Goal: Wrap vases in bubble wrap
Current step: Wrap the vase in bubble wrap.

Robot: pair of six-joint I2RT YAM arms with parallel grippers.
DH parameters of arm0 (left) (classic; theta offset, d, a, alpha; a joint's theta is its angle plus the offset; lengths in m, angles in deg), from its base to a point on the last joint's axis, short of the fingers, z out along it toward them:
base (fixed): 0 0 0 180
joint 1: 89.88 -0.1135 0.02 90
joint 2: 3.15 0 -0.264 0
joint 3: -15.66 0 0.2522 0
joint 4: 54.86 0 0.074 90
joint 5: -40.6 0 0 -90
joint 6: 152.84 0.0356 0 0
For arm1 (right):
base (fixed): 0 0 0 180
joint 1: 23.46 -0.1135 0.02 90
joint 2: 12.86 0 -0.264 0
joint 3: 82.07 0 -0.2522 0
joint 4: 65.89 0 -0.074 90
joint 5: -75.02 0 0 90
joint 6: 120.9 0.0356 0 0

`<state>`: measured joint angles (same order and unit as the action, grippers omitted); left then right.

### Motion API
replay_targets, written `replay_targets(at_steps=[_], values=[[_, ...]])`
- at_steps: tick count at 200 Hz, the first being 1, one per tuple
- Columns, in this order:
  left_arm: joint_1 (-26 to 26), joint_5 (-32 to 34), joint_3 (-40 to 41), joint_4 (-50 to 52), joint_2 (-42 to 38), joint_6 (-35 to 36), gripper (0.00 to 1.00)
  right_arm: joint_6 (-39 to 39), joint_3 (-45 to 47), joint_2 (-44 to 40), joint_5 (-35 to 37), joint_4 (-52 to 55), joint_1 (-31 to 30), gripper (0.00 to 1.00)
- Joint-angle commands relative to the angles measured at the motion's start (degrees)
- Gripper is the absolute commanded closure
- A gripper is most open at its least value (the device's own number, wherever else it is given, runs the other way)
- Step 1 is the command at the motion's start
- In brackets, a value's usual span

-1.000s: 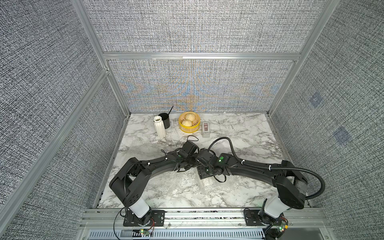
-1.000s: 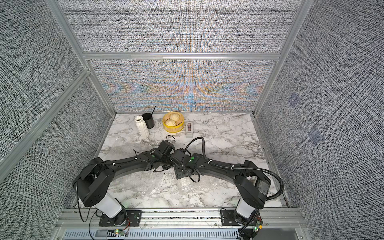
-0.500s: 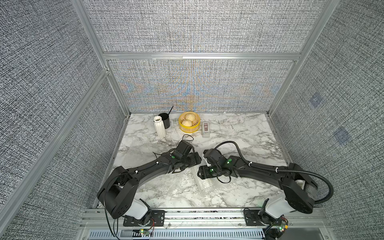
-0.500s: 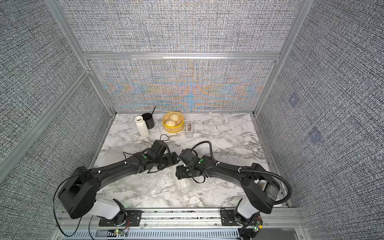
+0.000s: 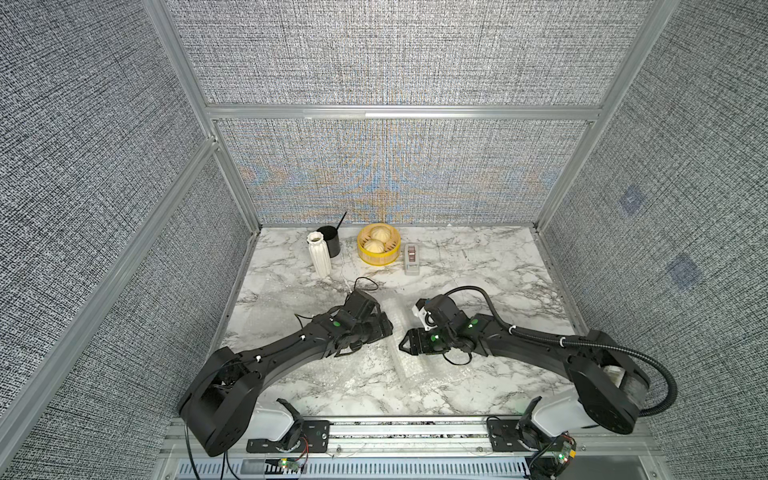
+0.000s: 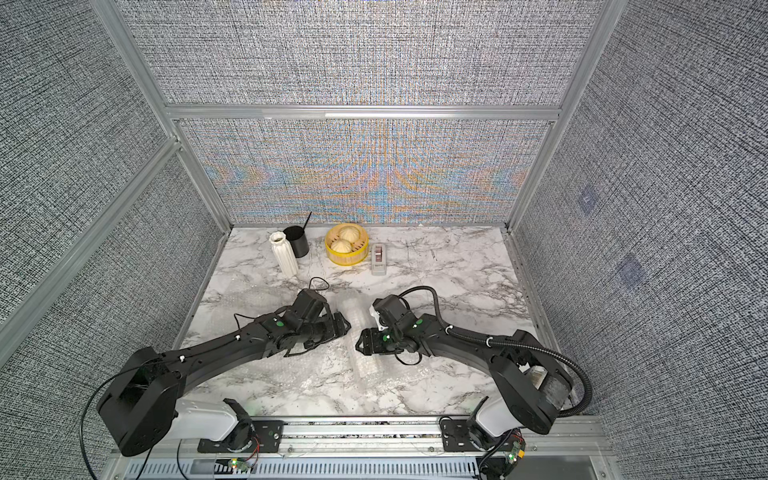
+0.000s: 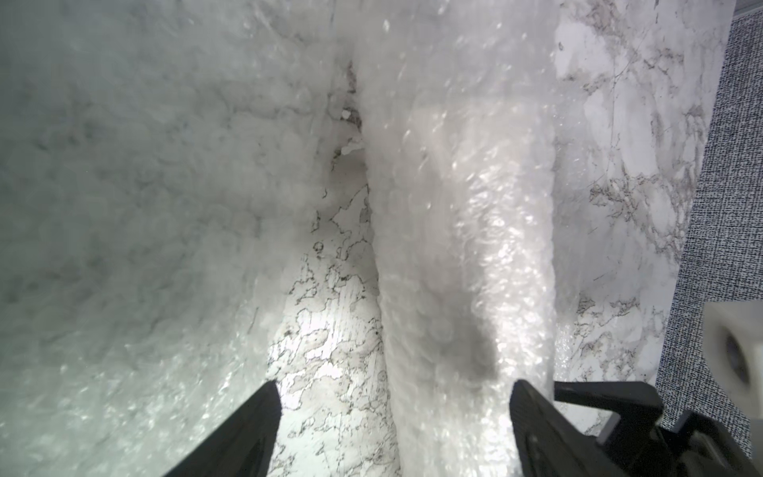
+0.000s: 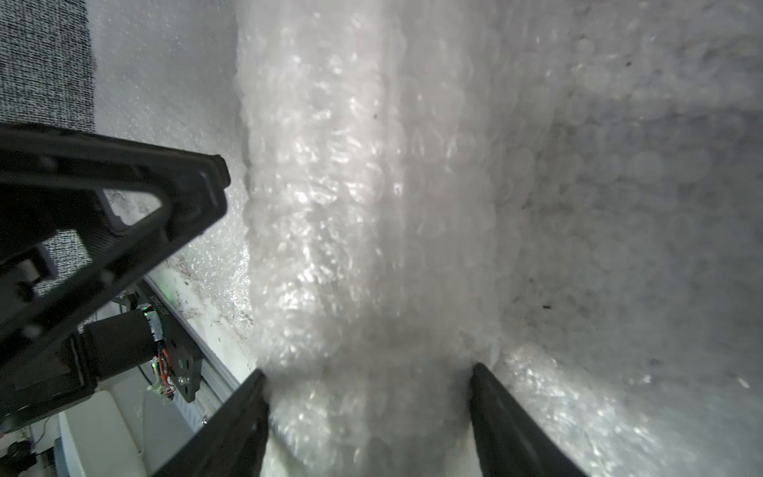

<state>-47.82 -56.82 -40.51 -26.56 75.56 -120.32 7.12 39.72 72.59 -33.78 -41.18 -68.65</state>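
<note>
A slim ribbed white vase (image 5: 319,254) stands upright at the back left, seen in both top views (image 6: 284,253). Mid-table lies a roll of bubble wrap (image 5: 400,316) (image 6: 353,309); the wrap blurs whatever is inside. The right gripper (image 8: 369,373) (image 5: 404,345) is shut on the roll (image 8: 363,231), which fills the gap from finger to finger. The left gripper (image 7: 392,390) (image 5: 387,328) is open. In its view the roll (image 7: 462,247) lies against one finger (image 7: 532,417), with bare marble beside the other. A flat bubble wrap sheet (image 5: 270,309) lies on the table's left.
Along the back stand a black mug (image 5: 329,242), a yellow steamer basket (image 5: 361,254) of buns and a small grey box (image 5: 411,261). Fabric walls close three sides. A metal rail (image 5: 415,432) runs along the front. The two gripper tips face each other closely.
The left arm has risen slightly and stretched out, its gripper drawn slightly left off the roll. The right arm's elbow swung outward while its gripper stayed on the roll.
</note>
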Motion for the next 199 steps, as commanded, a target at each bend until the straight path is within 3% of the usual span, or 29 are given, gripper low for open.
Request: replay_targets(at_steps=[1, 90, 172, 199], values=[[0.2, -3.5, -0.5, -3.7, 1.2, 0.1, 0.14, -2.0, 2.7, 0.0, -3.5, 7.7, 1.7, 0.29], [2.3, -5.9, -5.2, -6.2, 9.0, 0.8, 0.17, -3.6, 9.8, -1.3, -10.9, -1.5, 8.6, 0.28], [3.5, -5.3, -8.1, -5.1, 15.4, 0.5, 0.20, -3.9, 12.9, -2.9, -12.9, -5.6, 12.0, 0.19], [3.5, -4.7, -8.0, -4.8, 16.0, 0.4, 0.21, -4.9, 12.7, -6.3, -11.9, -1.1, 12.1, 0.10]])
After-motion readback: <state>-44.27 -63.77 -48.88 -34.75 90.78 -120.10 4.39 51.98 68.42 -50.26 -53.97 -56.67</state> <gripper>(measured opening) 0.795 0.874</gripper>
